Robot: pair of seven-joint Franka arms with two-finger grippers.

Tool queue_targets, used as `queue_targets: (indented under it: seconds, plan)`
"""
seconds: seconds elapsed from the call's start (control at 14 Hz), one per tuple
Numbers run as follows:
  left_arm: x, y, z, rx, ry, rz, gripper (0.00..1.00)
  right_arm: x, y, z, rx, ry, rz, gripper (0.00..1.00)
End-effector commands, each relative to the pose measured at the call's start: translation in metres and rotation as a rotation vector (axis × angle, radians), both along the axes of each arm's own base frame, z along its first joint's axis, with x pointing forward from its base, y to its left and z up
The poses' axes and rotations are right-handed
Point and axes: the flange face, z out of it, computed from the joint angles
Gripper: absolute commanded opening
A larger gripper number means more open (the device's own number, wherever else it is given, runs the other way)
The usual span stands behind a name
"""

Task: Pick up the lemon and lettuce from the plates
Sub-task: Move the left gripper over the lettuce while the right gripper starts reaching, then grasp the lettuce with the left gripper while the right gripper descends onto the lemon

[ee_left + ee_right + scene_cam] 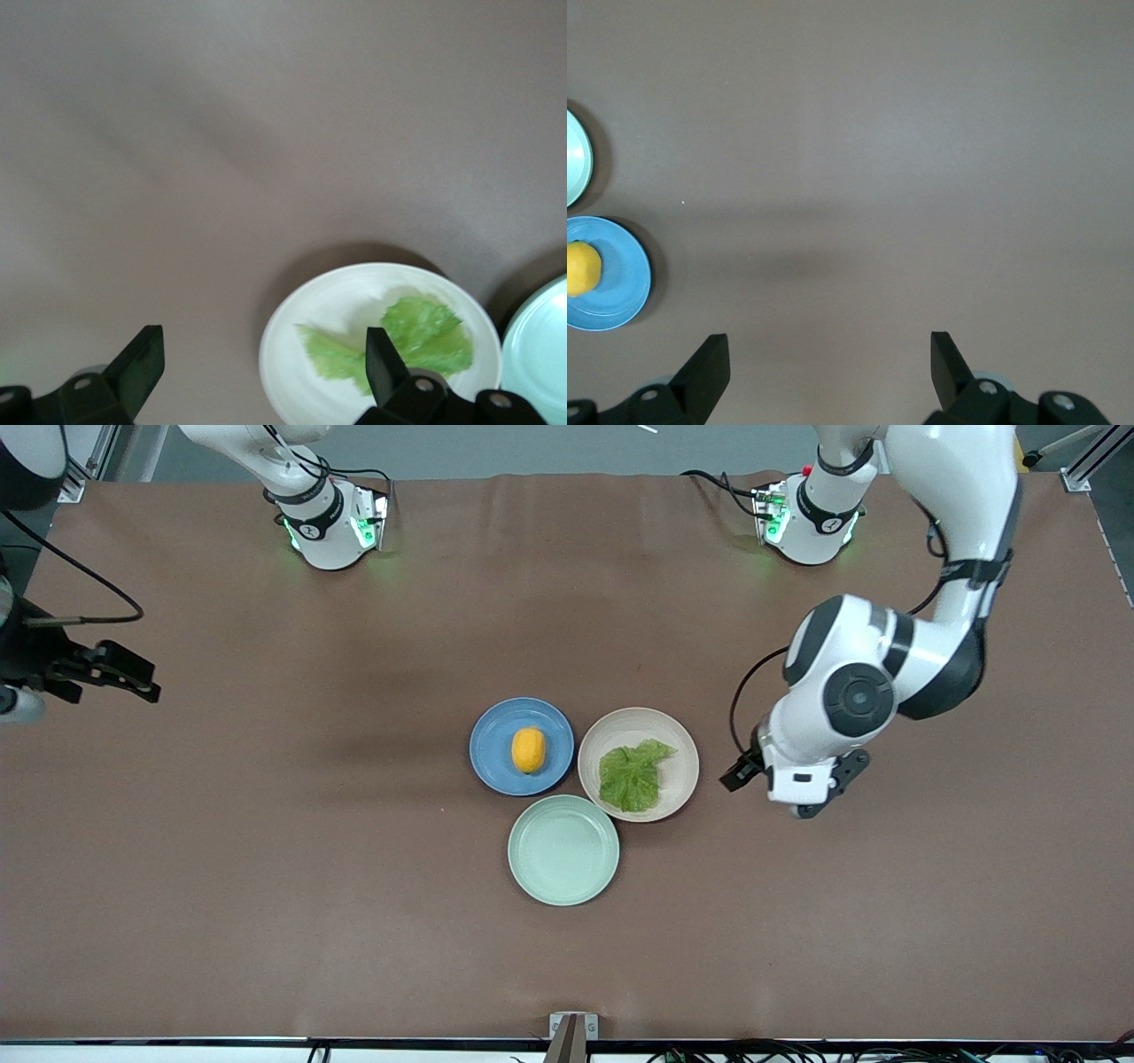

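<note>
The lemon [528,750] lies on the blue plate [494,735]. The lettuce [633,776] lies flat on the beige-pink plate [620,729] beside it, toward the left arm's end. My left gripper [802,795] is open and empty over bare table next to the beige-pink plate; its wrist view shows the lettuce [423,338] on that plate [337,305], with one of its fingers [383,361] over the leaf's edge. My right gripper [128,677] is open and empty over the table at the right arm's end. Its wrist view shows the lemon [580,268] and blue plate [622,282].
An empty pale mint-green plate [563,850] sits nearer the front camera, touching both other plates; it also shows in the left wrist view [542,354] and the right wrist view [576,158]. Brown table cover [266,850] spreads around the plates.
</note>
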Motion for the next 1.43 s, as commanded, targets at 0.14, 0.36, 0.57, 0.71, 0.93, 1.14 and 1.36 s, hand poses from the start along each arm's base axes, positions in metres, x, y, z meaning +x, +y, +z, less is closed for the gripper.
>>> queue_targets:
  seconds: [0.14,0.36,0.57,0.71,0.93,1.14,1.36]
  plan:
    - [0.002,-0.062,-0.054,0.005,-0.033,0.225,1.0,0.018,0.057,-0.037,-0.008,0.035,0.087,1.0]
    - [-0.005,-0.091,-0.086,-0.003,-0.042,0.272,0.99,0.02,0.125,-0.068,0.005,0.068,0.062,1.0]
    - [-0.014,-0.112,-0.113,-0.013,-0.059,0.33,0.94,0.011,0.214,-0.113,0.001,0.085,-0.004,1.0]
    - [-0.018,-0.115,-0.126,-0.004,-0.05,0.326,0.92,0.004,0.262,-0.153,0.048,0.073,-0.069,1.0]
    - [-0.02,-0.115,-0.135,0.005,-0.04,0.321,0.86,-0.011,0.334,-0.227,0.058,0.032,-0.075,1.0]
    - [-0.023,-0.114,-0.149,0.015,-0.023,0.304,0.7,-0.034,0.387,-0.285,0.069,-0.001,-0.116,1.0]
    - [-0.024,-0.116,-0.15,0.015,-0.019,0.314,0.53,-0.054,0.406,-0.331,0.074,-0.022,-0.09,1.0]
